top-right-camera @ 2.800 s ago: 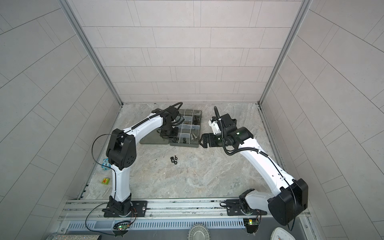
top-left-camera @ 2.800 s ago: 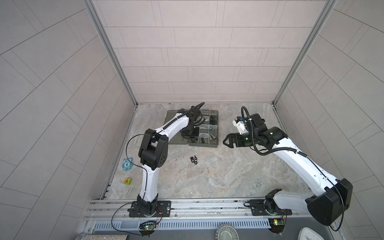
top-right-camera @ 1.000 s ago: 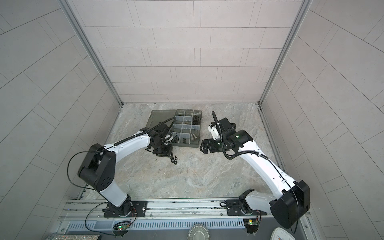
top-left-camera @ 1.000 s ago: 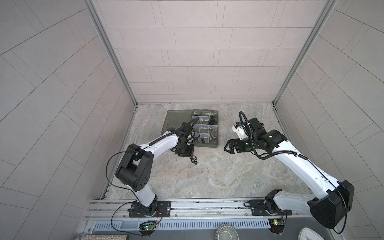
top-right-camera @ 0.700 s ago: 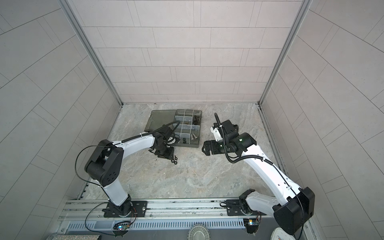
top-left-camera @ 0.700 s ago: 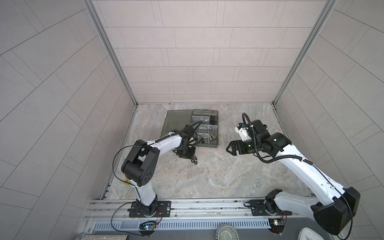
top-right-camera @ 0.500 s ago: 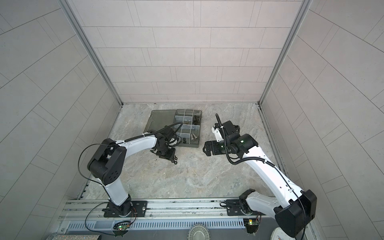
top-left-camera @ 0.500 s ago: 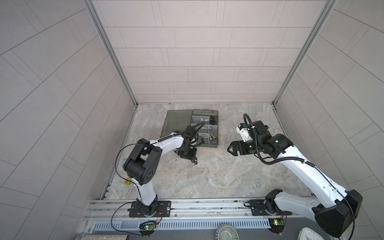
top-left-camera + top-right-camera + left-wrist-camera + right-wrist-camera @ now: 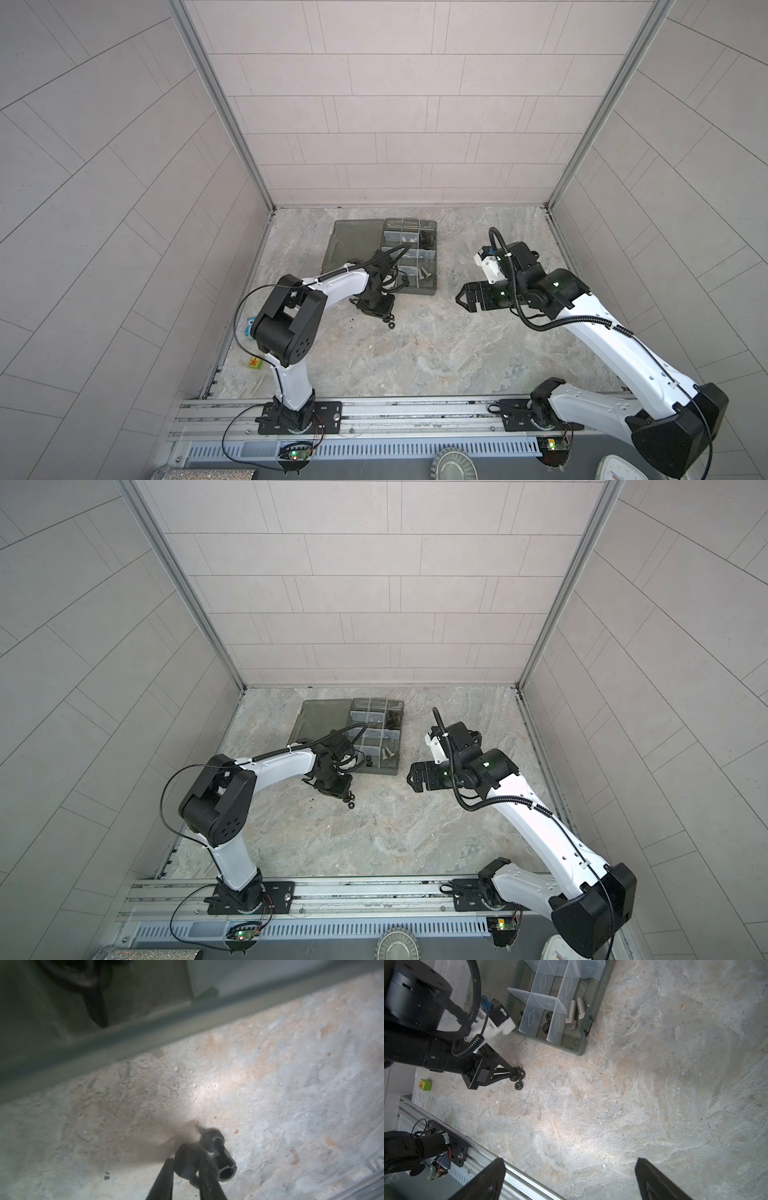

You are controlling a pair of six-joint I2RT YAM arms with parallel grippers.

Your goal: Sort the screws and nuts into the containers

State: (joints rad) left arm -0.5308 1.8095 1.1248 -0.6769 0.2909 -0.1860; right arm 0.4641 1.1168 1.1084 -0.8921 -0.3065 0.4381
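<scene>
At the far left a small green block (image 9: 254,363) sits by the table (image 9: 415,361) edge. The left arm reaches low from its base, elbow raised, forearm sloping down to the table just in front of the organizer box (image 9: 432,266). The left gripper (image 9: 385,319) (image 9: 347,798) points down and rightward, its fingers (image 9: 207,1174) drawn in on a black piece (image 9: 185,1162) at table level; whether that is a nut or a screw is too blurred to tell. Touching the outside of one finger lies a stubby black cylinder (image 9: 220,1155) (image 9: 520,1073), its long axis roughly along the fingers, with a hole showing at its end. Just beside it, toward the robot, a loose black nut (image 9: 518,1085) (image 9: 390,326) lies flat, hole up. The box sits open with its lid (image 9: 353,245) flat on the left. In its near middle compartment are two black nuts (image 9: 547,1021). In the near right corner compartment two silver screws (image 9: 576,1014) (image 9: 386,754) lie side by side, their long axes running front to back, heads toward the near wall. A dark pile (image 9: 426,237) fills the far right compartment. The right arm stretches up and leftward from its base, wrist bent. The right gripper (image 9: 460,300) (image 9: 411,780) hangs above bare table, apart from the box, pointing left, fingers (image 9: 488,1180) spread wide with nothing between them.
</scene>
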